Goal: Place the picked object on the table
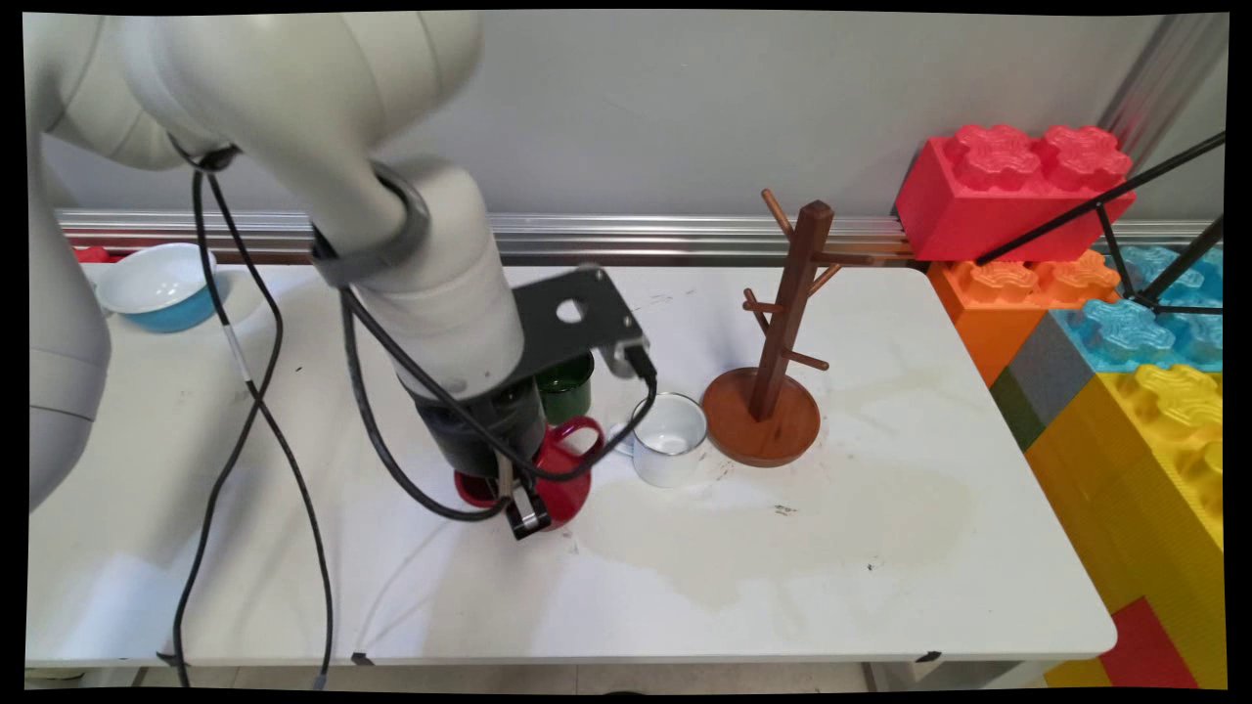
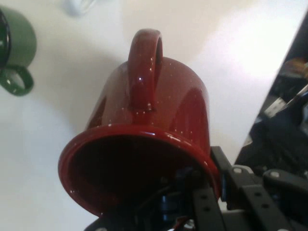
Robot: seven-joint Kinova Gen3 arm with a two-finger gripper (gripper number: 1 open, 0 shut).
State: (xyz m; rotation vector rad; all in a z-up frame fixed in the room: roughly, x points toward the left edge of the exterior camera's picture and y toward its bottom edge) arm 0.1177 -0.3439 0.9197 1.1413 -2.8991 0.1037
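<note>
A dark red speckled mug (image 1: pixel 565 476) lies tilted on its side, handle (image 2: pixel 144 67) upward and its opening towards the hand camera. My gripper (image 1: pixel 521 508) is shut on the mug's rim (image 2: pixel 214 185), with one finger inside the mug (image 2: pixel 159 106) and the other outside. Whether the mug rests on the white table (image 1: pixel 782 567) or hangs just above it cannot be told. A green mug (image 1: pixel 567 387) stands right behind it, partly hidden by the hand, and appears as the green mug (image 2: pixel 17 43) at the upper left in the hand view. A white mug (image 1: pixel 670 440) stands to the right.
A brown wooden mug tree (image 1: pixel 775 391) with bare pegs stands right of the white mug. A blue bowl (image 1: pixel 161 286) with a white inside sits at the table's far left. Big coloured toy blocks (image 1: pixel 1076 293) are stacked past the right edge. Black cables (image 1: pixel 249 391) hang from the arm.
</note>
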